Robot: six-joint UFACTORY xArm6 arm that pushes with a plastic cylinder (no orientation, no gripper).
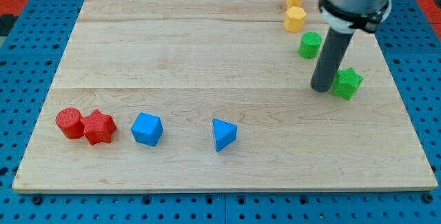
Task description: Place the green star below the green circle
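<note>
My tip [322, 88] has no fingers, holds nothing; touches green star block's [347, 83] left side nr wooden counter's [207, 52] right edge. Green circle block [310, 45] sits up-left. Judgement: go round star's right, nudge gently left

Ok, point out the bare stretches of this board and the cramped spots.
Free: the wide middle and the view's top left, above the red circle, red star, blue cube and blue wedge; also the bottom right. Crowded: the top right, where two yellow blocks, the green circle, green star and my tip cluster.
</note>
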